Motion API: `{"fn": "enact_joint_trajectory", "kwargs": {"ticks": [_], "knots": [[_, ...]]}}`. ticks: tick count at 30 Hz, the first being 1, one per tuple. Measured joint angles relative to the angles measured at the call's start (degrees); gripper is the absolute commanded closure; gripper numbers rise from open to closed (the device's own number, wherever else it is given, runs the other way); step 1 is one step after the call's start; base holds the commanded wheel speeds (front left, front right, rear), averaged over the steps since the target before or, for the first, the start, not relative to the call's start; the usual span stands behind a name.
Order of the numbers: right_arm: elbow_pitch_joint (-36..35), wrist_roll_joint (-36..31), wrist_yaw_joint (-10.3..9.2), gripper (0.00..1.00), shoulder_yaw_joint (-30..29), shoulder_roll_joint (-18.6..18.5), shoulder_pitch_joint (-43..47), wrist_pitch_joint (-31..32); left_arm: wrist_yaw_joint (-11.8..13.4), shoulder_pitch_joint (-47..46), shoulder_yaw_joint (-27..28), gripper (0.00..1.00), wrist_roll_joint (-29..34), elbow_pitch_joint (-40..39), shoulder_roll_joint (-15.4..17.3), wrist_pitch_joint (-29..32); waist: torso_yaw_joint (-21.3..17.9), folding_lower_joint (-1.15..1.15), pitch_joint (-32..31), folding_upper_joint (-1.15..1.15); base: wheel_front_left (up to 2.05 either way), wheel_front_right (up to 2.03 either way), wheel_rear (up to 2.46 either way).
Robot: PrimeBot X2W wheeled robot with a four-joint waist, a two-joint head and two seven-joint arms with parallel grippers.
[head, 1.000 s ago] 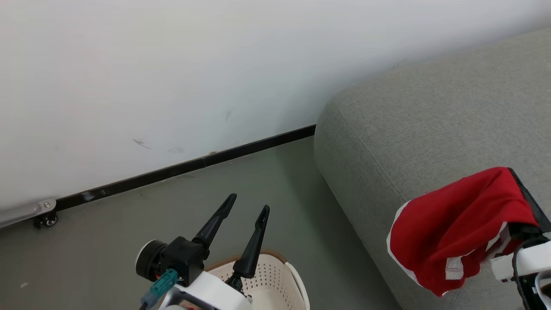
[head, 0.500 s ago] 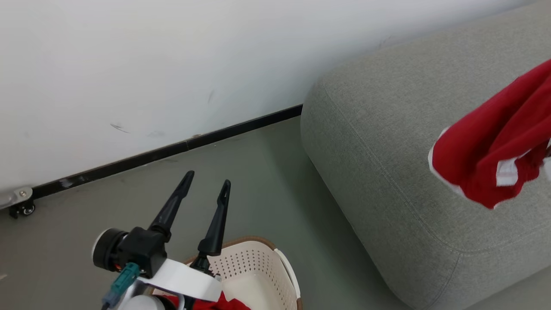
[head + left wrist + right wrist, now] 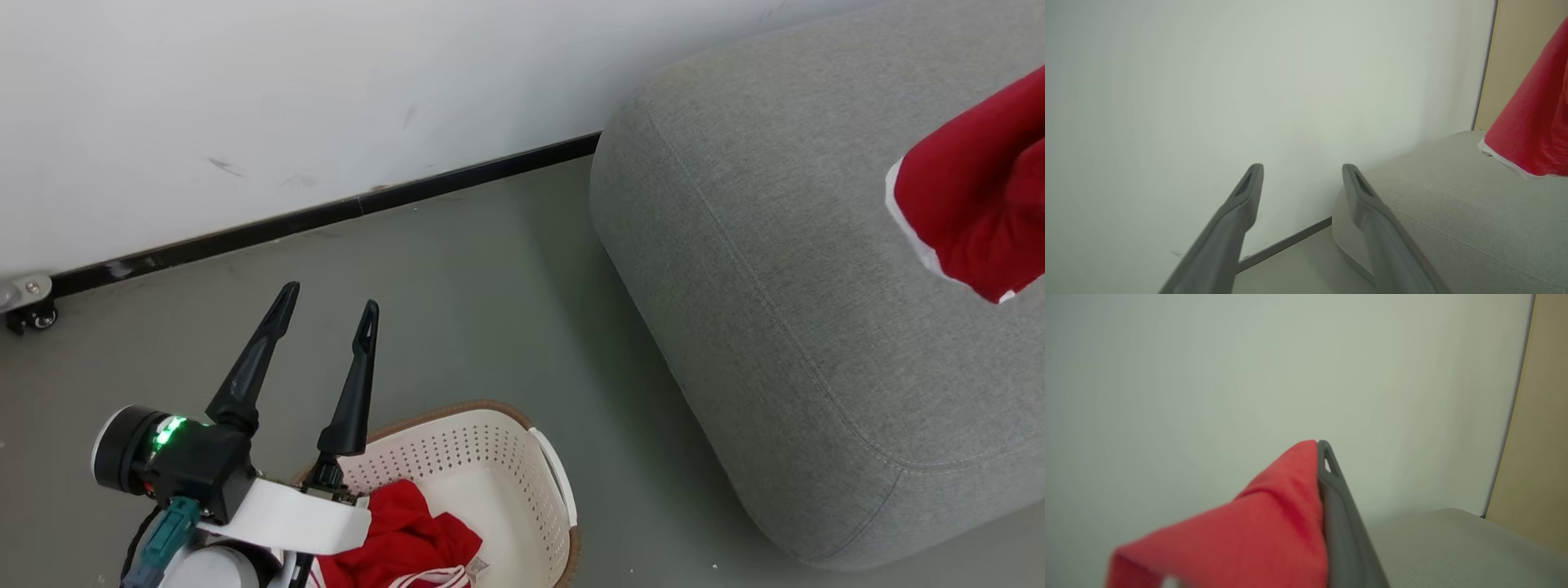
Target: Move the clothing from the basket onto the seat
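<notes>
Clothing (image 3: 976,204) farther over seat (image 3: 759,269) than earlier.

Two bright red soft fabric garments: one hanging garment (image 3: 971,212), one crumpled garment (image 3: 408,535). One cream-white perforated plastic basket (image 3: 490,457) and one large grey woven-fabric seat (image 3: 775,286).

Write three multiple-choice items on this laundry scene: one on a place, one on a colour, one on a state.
1. Where does the basket stand? A on a table; B on the floor; C on a shelf.
2. What colour is the garment in the basket? A red; B blue; C green.
3. How is the right claw? A open, empty; B shut, empty; C shut on the carried garment.
Key: B, bare floor surrounds it. A, red cloth lies inside. C, red fabric is pinched against its finger.
</notes>
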Motion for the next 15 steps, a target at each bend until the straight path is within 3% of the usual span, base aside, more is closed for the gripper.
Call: {"fn": "enact_joint_trajectory", "kwargs": {"ticks": [15], "knots": [[12.5,-2.3,0.00,1.00,-7.9,-4.4,-5.4,-2.2,-0.7,-2.0,-2.1,0.00,1.5,-6.3,1.6,3.1,3.8,0.00,6.6,0.00,0.00,0.00,0.00]]}}
